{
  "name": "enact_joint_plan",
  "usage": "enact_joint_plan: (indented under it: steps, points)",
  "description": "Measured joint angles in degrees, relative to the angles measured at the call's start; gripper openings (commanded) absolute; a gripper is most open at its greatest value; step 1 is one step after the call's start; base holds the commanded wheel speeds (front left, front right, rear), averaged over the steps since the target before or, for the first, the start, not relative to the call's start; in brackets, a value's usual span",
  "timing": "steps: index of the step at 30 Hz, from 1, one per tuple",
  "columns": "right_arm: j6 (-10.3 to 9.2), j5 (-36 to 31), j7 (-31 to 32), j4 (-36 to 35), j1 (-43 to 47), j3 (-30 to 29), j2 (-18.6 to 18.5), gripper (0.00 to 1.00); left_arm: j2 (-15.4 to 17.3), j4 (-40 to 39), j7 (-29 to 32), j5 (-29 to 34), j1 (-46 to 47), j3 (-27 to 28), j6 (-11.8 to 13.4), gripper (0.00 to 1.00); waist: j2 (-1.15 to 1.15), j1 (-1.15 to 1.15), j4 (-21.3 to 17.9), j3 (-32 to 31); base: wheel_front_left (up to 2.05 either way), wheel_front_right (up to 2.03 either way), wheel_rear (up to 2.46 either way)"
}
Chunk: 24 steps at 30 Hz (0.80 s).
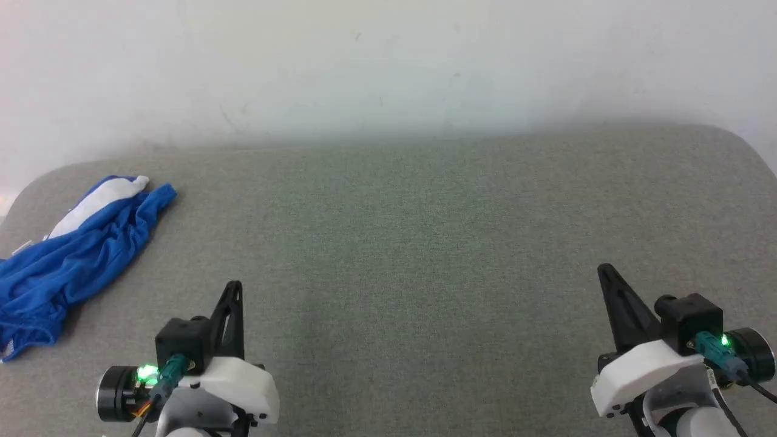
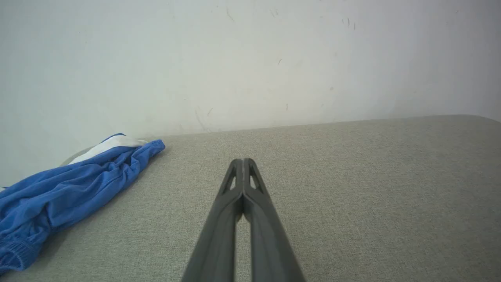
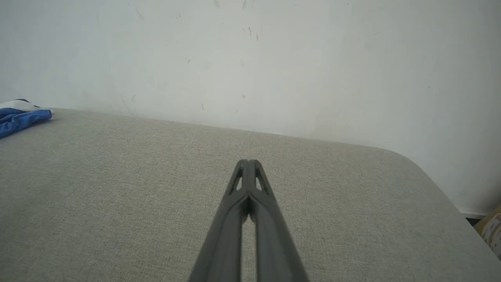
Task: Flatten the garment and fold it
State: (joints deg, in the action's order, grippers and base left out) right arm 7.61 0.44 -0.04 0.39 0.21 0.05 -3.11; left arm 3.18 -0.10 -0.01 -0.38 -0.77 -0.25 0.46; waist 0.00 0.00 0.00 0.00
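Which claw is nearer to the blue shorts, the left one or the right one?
Left. The left claw is near the shorts, on their right, not touching. The right claw is far across the grey surface.

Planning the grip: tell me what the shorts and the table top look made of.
The shorts: thin synthetic knit, probably polyester, bright blue with a white stripe, faintly glossy; soft bunched folds catch light. The table top: woven cloth cover, grey, matte; fine weave grain shows in the wrist views.
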Motion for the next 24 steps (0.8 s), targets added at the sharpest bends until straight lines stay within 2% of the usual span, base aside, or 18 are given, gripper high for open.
enact_joint_plan:
  steps: [15, 16, 24]
  points:
    - [0.00, 0.00, 0.00, 0.00, 0.00, 0.00, 0.00, 0.00, 0.00, 0.00, 0.00, 0.00, 0.00, 0.00, 0.00, 0.00, 0.00, 0.00, 0.00, 0.00, 0.00, 0.00, 0.00]
    - [0.00, 0.00, 0.00, 0.02, 0.00, 0.00, 0.00, 1.00, 0.01, 0.00, 0.00, 0.00, -0.01, -0.01, 0.00, 1.00, 0.00, 0.00, 0.00, 0.00, 0.00, 0.00, 0.00]
    - [0.00, 0.20, -0.16, 0.11, 0.00, -0.34, -0.04, 1.00, 0.03, -0.01, -0.11, -0.01, -0.02, -0.20, 0.26, 1.00, 0.00, 0.00, 0.00, 0.06, 0.00, 0.00, 0.00]
